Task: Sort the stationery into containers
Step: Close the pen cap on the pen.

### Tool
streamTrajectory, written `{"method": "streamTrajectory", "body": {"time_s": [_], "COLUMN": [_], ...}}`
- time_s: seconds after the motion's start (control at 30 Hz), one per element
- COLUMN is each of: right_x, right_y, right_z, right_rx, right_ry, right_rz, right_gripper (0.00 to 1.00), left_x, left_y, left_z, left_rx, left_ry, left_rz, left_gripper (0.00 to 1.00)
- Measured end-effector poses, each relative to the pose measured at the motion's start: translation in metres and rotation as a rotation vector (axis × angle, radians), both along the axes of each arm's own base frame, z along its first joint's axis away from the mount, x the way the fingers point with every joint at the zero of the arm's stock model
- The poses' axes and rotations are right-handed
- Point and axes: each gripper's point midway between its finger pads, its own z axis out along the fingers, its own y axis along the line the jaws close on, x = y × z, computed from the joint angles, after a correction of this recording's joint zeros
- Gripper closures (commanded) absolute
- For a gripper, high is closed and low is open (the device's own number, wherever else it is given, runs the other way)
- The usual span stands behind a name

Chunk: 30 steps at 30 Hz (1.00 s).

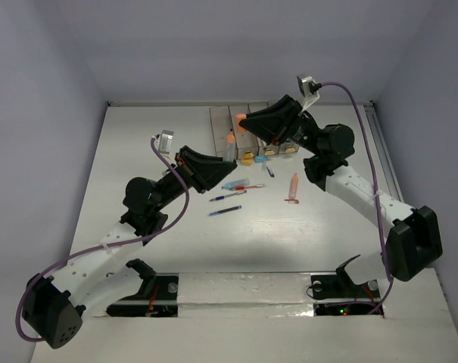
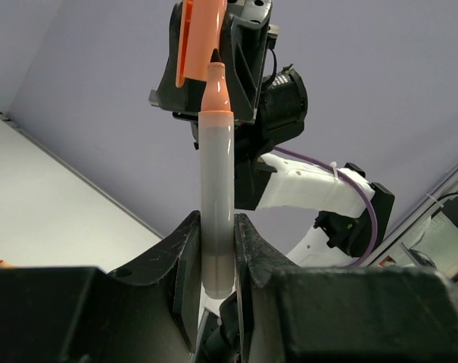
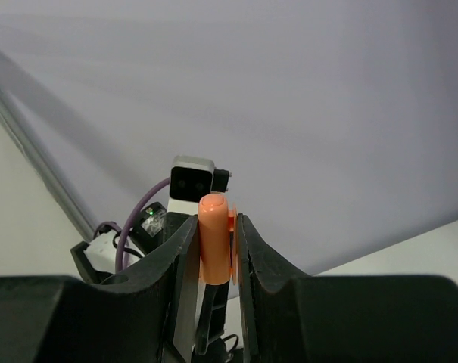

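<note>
Seen from above, the containers (image 1: 219, 125) sit in a row at the middle of the tabletop's far edge, small yellow-orange erasers (image 1: 247, 159) lie at their near ends, and loose pens (image 1: 229, 197) and a pink stick (image 1: 294, 187) lie around the middle of the tabletop. Above the bins' near ends the left fingers (image 1: 227, 160) hold a grey marker (image 1: 229, 147) tip-up, and the right fingers (image 1: 245, 121) hold its orange cap (image 1: 238, 119) just beyond the tip. The left wrist view shows the left fingers (image 2: 216, 242) clenched on the marker's (image 2: 216, 166) lower barrel. Its bare black nib points at the cap (image 2: 198, 38), which hangs slightly to one side of the nib, and I cannot tell whether they touch. The right wrist view shows the right fingers (image 3: 213, 234) grasping the cap (image 3: 212, 242) by its sides. The main risk is misalignment: if the cap's mouth meets the nib off-centre, the push could tilt the low-held marker or twist it out of the grip. A dropped piece would likely land in the wrong bin.
</note>
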Motion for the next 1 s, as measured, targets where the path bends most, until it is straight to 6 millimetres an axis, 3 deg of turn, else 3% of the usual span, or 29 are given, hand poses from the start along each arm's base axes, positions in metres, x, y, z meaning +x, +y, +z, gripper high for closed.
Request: {"method": "streamTrajectory", "body": {"time_s": [0.43, 1.0], "right_x": [-0.007, -0.010], "right_y": [0.005, 0.017], "right_z": [0.014, 0.016], "right_rx": [0.041, 0.056], "right_ry": [-0.025, -0.017], "right_rz": [0.035, 0.056], "right_gripper": [0.98, 0.99], "left_x": [-0.003, -0.008], "left_y": [0.000, 0.000], "left_z": [0.002, 0.010], "left_rx": [-0.009, -0.036], "left_ry": [-0.002, -0.018], "left_rz": [-0.014, -0.038], "left_gripper": [1.00, 1.00]}}
